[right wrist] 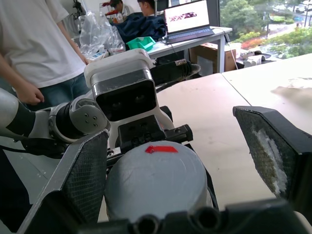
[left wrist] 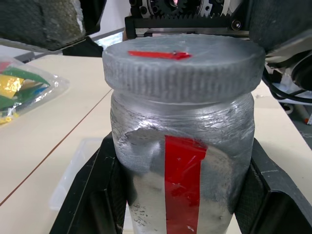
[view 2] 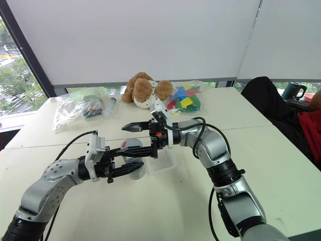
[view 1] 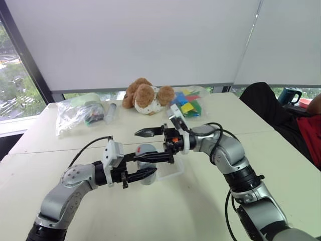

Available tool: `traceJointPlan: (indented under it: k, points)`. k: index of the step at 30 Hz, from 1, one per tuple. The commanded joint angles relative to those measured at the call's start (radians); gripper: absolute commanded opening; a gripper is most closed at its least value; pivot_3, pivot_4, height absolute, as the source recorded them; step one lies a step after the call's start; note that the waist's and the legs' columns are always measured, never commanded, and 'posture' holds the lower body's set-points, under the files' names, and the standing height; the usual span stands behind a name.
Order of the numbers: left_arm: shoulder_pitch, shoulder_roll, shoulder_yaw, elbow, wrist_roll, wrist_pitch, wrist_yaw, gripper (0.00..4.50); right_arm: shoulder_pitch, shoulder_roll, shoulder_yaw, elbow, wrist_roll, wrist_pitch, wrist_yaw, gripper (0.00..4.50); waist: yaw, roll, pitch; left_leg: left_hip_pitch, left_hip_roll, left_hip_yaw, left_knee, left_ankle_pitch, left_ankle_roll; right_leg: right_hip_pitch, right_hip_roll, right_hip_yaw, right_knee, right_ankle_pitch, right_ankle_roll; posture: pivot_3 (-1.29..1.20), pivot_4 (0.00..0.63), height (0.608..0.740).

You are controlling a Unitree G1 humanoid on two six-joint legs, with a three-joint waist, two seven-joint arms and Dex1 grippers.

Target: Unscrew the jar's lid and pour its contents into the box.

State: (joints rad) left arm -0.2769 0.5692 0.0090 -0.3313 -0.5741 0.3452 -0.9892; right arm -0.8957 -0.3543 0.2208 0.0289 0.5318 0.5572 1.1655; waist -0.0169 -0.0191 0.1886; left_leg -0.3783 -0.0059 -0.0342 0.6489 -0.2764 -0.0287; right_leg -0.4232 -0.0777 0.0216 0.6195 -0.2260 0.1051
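- Holding the jar (left wrist: 183, 170) upright with our left gripper (view 1: 140, 174), black fingers clamped on its body, above the table (view 1: 281, 165) just left of the box (view 1: 170, 172).
- Jar: grey-silver cylinder, crinkled foil-like wrap, with a red vertical stripe.
- Lid (left wrist: 183, 66) is on; round, flat, grey, ribbed edge, red mark on top. Unscrewing not started, we judge.
- Our right gripper (view 1: 150, 145) has its jaws spread wide, one finger either side of the lid, not gripping.
- Box: shallow clear plastic tray, looks empty. Pour is left; contents hidden.
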Motion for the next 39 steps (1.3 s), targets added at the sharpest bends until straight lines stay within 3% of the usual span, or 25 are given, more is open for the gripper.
traceJointPlan:
  k: [1,8,23,26,29,33,39]
  points:
    - [-0.008,0.005,0.008,-0.044,-0.014,-0.019,-0.013,2.10,0.013,-0.024,-0.031,0.012,-0.003,-0.009,0.018,4.45,0.000,0.000,0.000,0.000,0.000,0.000,0.000,0.000,0.000,0.000,0.000,0.000,0.000,0.000,0.000,0.00,0.150,0.740]
    - [-0.010,0.005,0.010,-0.042,-0.012,-0.018,-0.015,2.10,0.020,-0.011,-0.075,-0.050,0.106,0.046,0.067,4.45,-0.001,0.000,0.000,0.000,0.000,0.000,0.000,0.000,0.000,0.000,0.000,0.000,0.000,0.000,0.000,0.00,0.150,0.740]
    - [-0.006,0.004,0.008,-0.045,-0.012,-0.017,-0.014,2.10,0.022,-0.004,-0.007,-0.043,0.004,-0.002,0.050,4.45,0.000,0.000,0.000,0.000,0.000,0.000,0.000,0.000,0.000,0.000,0.000,0.000,0.000,0.000,0.000,0.00,0.150,0.740]
    - [-0.004,0.004,0.007,-0.046,-0.011,-0.017,-0.013,2.10,0.021,0.003,-0.012,-0.042,0.008,-0.004,0.049,3.68,0.000,0.000,0.000,0.000,0.000,0.000,0.000,0.000,0.000,0.000,0.000,0.000,0.000,0.000,0.000,0.00,0.150,0.740]
    - [-0.003,0.005,0.007,-0.045,-0.010,-0.017,-0.013,2.10,0.021,0.011,-0.019,-0.046,0.020,-0.001,0.053,2.28,0.000,0.000,0.000,0.000,0.000,0.000,0.000,0.000,0.000,0.000,0.000,0.000,0.000,0.000,0.000,0.00,0.150,0.740]
    - [-0.002,0.005,0.005,-0.043,-0.007,-0.021,-0.014,2.10,0.036,0.024,-0.062,-0.078,0.115,0.060,0.073,2.29,0.000,0.000,0.000,0.000,0.000,0.000,0.000,0.000,0.000,0.000,0.000,0.000,0.000,0.000,0.000,0.00,0.150,0.740]
    - [-0.006,0.007,0.013,-0.023,-0.005,-0.034,-0.018,2.10,0.054,0.043,-0.275,-0.082,0.421,0.326,-0.045,2.29,0.003,0.001,0.000,0.000,0.001,0.000,0.000,0.000,0.000,0.000,0.000,0.000,0.000,0.000,0.000,0.00,0.150,0.740]
